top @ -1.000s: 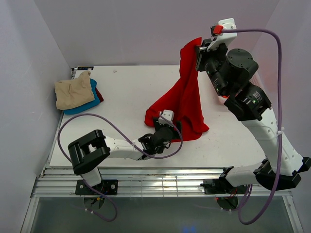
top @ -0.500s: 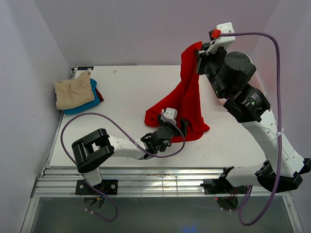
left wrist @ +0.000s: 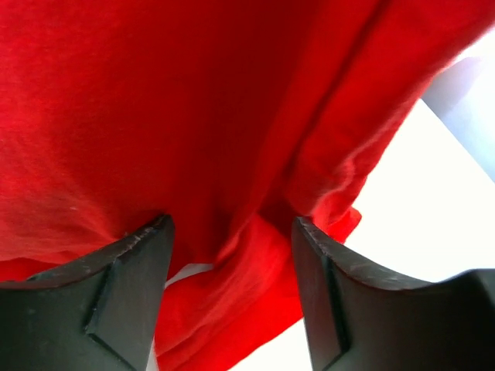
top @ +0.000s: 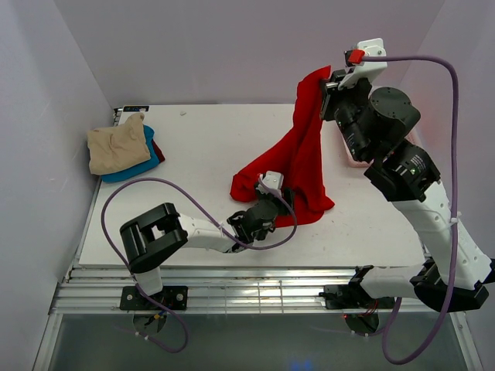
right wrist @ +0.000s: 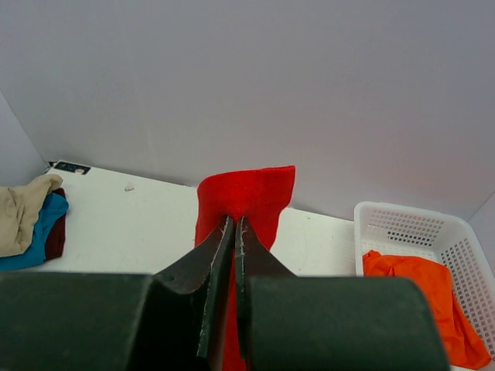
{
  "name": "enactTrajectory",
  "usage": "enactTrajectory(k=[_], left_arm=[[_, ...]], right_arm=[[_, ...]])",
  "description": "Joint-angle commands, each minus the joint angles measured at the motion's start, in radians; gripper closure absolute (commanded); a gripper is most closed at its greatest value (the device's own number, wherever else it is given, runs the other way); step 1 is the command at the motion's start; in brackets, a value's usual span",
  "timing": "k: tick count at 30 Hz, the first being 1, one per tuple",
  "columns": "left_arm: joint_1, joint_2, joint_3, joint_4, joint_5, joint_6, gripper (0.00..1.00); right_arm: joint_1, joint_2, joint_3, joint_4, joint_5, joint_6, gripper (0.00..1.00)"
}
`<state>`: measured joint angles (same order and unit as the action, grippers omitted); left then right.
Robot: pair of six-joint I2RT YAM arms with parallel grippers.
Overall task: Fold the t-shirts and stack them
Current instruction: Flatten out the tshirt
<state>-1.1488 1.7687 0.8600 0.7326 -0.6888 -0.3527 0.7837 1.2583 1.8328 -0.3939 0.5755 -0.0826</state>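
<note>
Far left of the red shirt (top: pixel 298 166), well apart from it, sits the folded stack (top: pixel 120 151), tan on top and out of this play. Coming across, the left gripper (top: pixel 280 204) is held above the table (top: pixel 193 139), right at the red shirt's bottom hem. Its fingers (left wrist: pixel 131 263) are spread wide, with a fold of red cloth lying in the gap, not squeezed. From there the shirt runs long-ways up and to the right, lower part pooled on the table, top corner hoisted clear. At that corner the right gripper (right wrist: pixel 234 222) has its fingers pressed together, pinching the cloth. Right of the shirt, a basket (right wrist: pixel 456 232) holds an orange shirt (right wrist: pixel 418 282). The loose hem is the left arm's by a mile. My read is that it need only close.
</note>
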Motion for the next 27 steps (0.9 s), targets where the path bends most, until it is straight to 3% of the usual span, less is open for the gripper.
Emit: enactTrajectory(k=[1,5,9,13,19,22,27], left_arm=[[0.017,-0.046,0.002,-0.009,-0.005,0.006,0.32],[0.031,-0.035,0.010,-0.006,0.037,0.003,0.45],[0.053,-0.037,0.013,0.004,0.084,0.011,0.71],[0.064,-0.072,-0.003,0.025,0.123,0.035,0.83],[0.090,-0.225,-0.061,0.015,0.127,0.076,0.90],[0.090,-0.354,-0.059,-0.116,0.079,0.135,0.90],[0.100,-0.697,-0.007,-0.410,-0.031,0.245,0.87]], right_arm=[[0.000,-0.037,-0.013,0.072,0.024,-0.009,0.92],[0.000,-0.045,-0.024,0.073,0.029,-0.006,0.92],[0.000,-0.050,-0.033,0.075,0.032,-0.009,0.92],[0.000,-0.059,-0.061,0.075,0.041,-0.009,0.92],[0.000,-0.073,-0.102,0.075,0.061,-0.009,0.92],[0.000,-0.077,-0.113,0.061,0.089,-0.014,0.92],[-0.003,-0.112,-0.197,0.063,0.170,-0.013,0.92]])
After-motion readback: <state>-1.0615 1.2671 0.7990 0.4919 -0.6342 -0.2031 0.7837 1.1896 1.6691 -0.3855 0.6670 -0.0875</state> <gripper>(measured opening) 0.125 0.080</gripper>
